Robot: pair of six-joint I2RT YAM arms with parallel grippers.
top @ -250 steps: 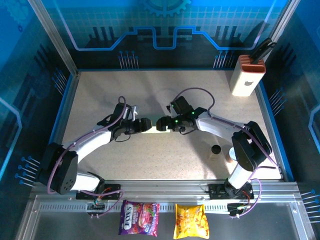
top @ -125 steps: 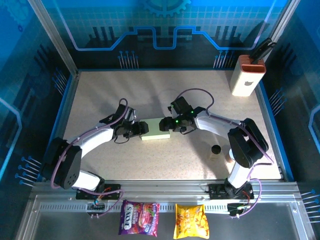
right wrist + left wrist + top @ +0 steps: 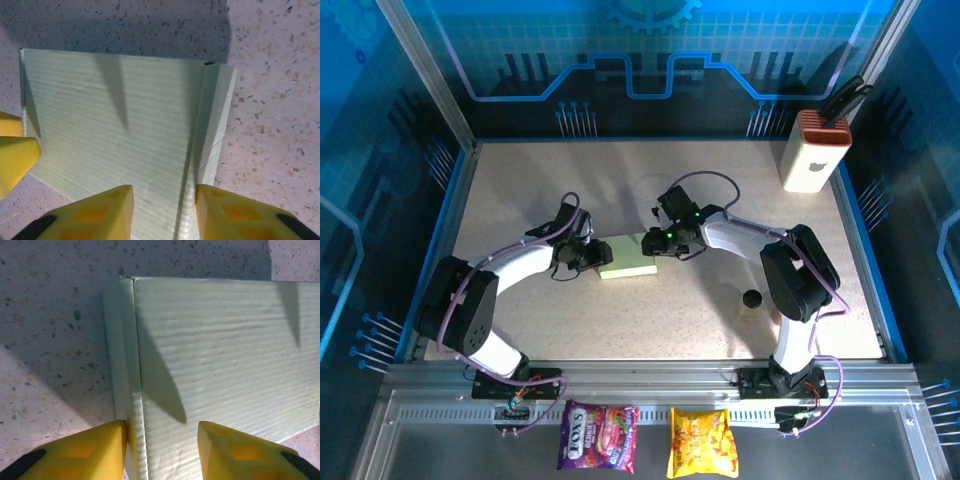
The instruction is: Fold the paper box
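1. the paper box (image 3: 628, 258) lies in the middle of the table (image 3: 520, 190). it is a pale green shallow slab with its broad ribbed face up, and it sits between my two wrists.
2. at one end my left pincer (image 3: 590, 258) is apart. one yellow finger (image 3: 85, 452) sits just outside the end flap (image 3: 119, 370) and the other hangs over the top face, so the folded edge runs between them. nothing is clamped.
3. at the opposite end my right pincer (image 3: 658, 243) is also apart and straddles the other end flap (image 3: 216, 120) the same way. that flap seems to slope outward rather than stand square.
4. i judge the step in hand to be squaring and closing the two ends. to do it well, i should:
   - push both ends inward evenly, so the light box neither skids nor swings;
   - keep my fingers low along the creases and off the top face;
   - close gently, because thin card will likely buckle under a hard pinch.
5. the faces of the box that i can see are plain, with no print.
6. further out, on the metal ledge (image 3: 450, 440) by my bases, a purple snack packet (image 3: 598, 435) reads "fox's". the writing on the yellow packet (image 3: 703, 442) beside it is too small for me to read. the white block with the orange ribbed top (image 3: 815, 150) stands in the far right corner and bears a small mark i cannot make out.
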